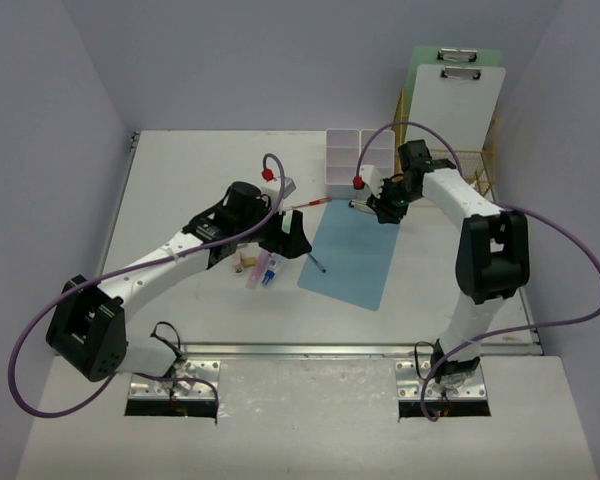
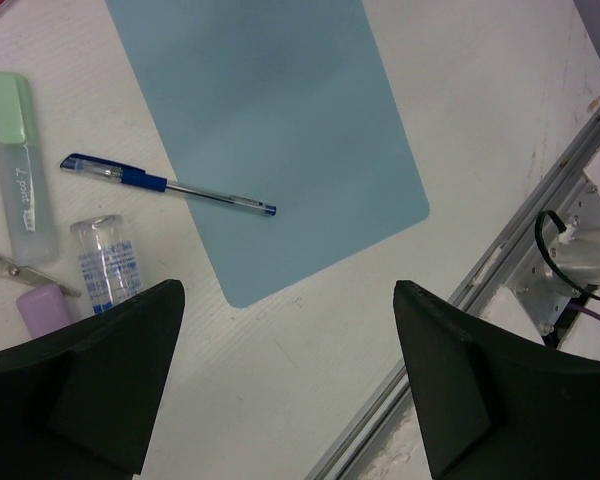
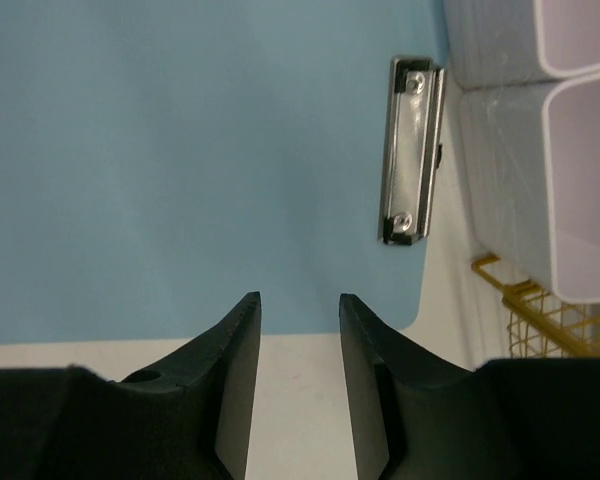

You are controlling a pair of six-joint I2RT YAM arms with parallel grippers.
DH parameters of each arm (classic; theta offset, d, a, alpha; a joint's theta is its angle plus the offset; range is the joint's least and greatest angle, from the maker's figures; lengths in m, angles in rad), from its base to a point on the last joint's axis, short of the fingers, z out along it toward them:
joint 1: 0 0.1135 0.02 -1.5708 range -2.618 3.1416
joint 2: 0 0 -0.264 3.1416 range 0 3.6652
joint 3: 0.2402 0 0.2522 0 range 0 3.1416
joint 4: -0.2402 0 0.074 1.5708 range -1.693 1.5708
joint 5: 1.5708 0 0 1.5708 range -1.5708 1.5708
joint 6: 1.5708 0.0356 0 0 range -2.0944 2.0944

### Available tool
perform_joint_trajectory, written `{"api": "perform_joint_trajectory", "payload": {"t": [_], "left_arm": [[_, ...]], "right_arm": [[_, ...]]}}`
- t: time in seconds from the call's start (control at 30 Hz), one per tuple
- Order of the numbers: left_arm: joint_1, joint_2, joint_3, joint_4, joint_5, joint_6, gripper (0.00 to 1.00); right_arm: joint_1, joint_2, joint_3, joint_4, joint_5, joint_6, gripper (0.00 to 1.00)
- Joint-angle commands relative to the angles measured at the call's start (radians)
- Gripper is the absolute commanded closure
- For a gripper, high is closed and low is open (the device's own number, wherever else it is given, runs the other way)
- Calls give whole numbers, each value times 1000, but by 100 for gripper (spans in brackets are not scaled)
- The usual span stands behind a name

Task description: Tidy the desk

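Sorting judged barely begun: blue clipboard (image 1: 355,262), pen (image 2: 168,184) and highlighter (image 2: 18,160) left loose on desk (image 1: 180,170). Left gripper (image 2: 285,330) spread wide, empty; right gripper (image 3: 298,302) narrowly parted, nothing grasped.

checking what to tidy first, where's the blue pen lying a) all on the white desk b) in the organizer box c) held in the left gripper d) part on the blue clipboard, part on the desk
d: in the left wrist view the blue pen lies with its tip end on the blue clipboard and its capped end on the desk, apart from the open left gripper.
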Motion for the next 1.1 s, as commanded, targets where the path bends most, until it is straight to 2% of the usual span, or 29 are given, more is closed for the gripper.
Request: {"api": "perform_joint_trajectory", "payload": {"t": [0.0, 0.33, 0.7, 1.07], "left_arm": [[12, -13, -2, 36, 3, -6, 16], [13, -12, -12, 39, -1, -6, 16], [20, -8, -11, 32, 3, -9, 16], [27, -8, -11, 28, 10, -14, 16]], "right_arm": [[22, 46, 14, 159, 19, -16, 60], [26, 183, 87, 200, 36, -41, 51], [38, 259, 124, 236, 35, -16, 49], [54, 307, 162, 195, 3, -21, 49]]}}
